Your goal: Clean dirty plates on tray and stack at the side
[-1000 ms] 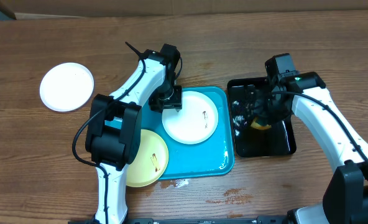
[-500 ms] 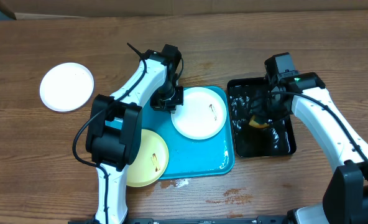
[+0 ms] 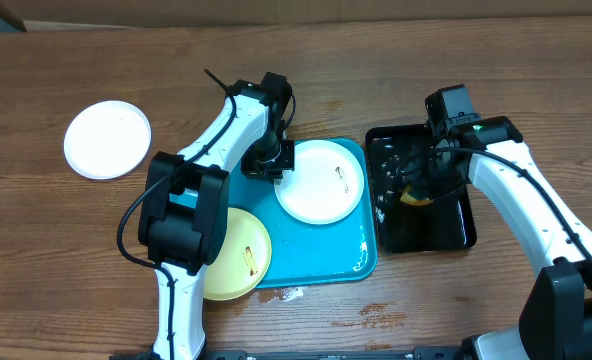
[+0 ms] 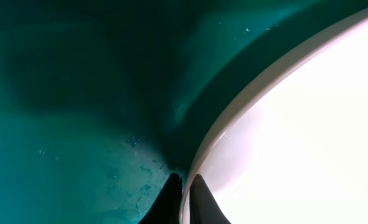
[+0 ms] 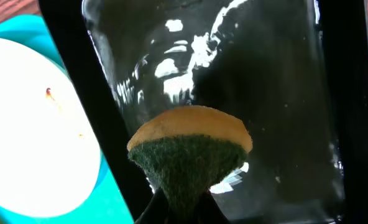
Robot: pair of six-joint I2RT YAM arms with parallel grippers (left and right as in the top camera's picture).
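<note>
Three plates: white plate (image 3: 320, 182), small dark smudges on it, toward the far right corner of the blue tray (image 3: 316, 252); yellow plate (image 3: 238, 255) overhanging the tray's near left corner; second white plate (image 3: 107, 139) alone on the wooden table (image 3: 376, 80), well off to the left.
Change from a second ago: white plate slid to the right and slightly farther back on the tray; left gripper (image 4: 184, 194) gone from partly open to pinched.
Plate and tool: left rim of the white plate clamped in the left gripper, one finger on either side of the edge.
Left arm: stretched forward from the near edge, wrist bent down at the middle of the tray's far edge.
Right gripper (image 5: 178, 208): closed tight on a sponge (image 5: 190, 146), green scouring side nearest the fingers, yellow side toward the wet black tray (image 5: 283, 74).
Right arm: reaching in from the near right, wrist over the black tray, just beside the blue one.
</note>
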